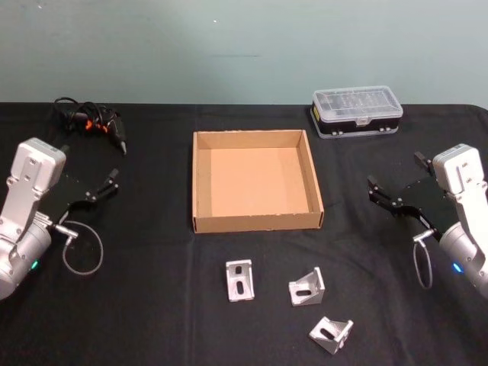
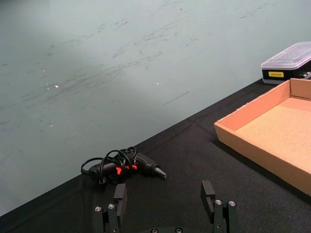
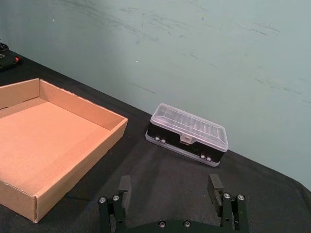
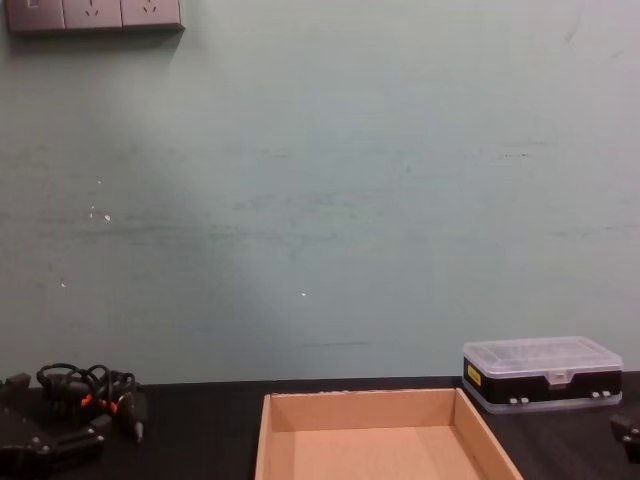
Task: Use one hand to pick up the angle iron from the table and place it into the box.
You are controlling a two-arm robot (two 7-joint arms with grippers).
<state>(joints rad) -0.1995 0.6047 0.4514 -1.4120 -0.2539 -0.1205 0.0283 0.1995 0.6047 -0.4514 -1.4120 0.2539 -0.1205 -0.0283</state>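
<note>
Though both hang open, right gripper [image 1: 395, 177] lies nearer than left gripper [image 1: 107, 184] to the angle irons [image 1: 306, 287] before the cardboard box [image 1: 258, 223].

Count on one table [image 1: 152, 305]:
- Angle irons x3: left angle iron [image 1: 239, 280], middle angle iron [image 1: 306, 287], nearest angle iron [image 1: 331, 334]. All are the same silver bracket type.
- Cardboard box [image 1: 255, 223] x1.
- Plastic case [image 1: 357, 110] with clear lid x1.
- Corded black tool [image 1: 95, 122] with orange marks x1, with one cable bundled on it.
- Grippers x2: left gripper [image 1: 109, 184] and right gripper [image 1: 396, 173], two fingers each.
- Socket plates [image 4: 92, 12] on the wall x3, in a row. Their tops are cut by the frame edge.
</note>
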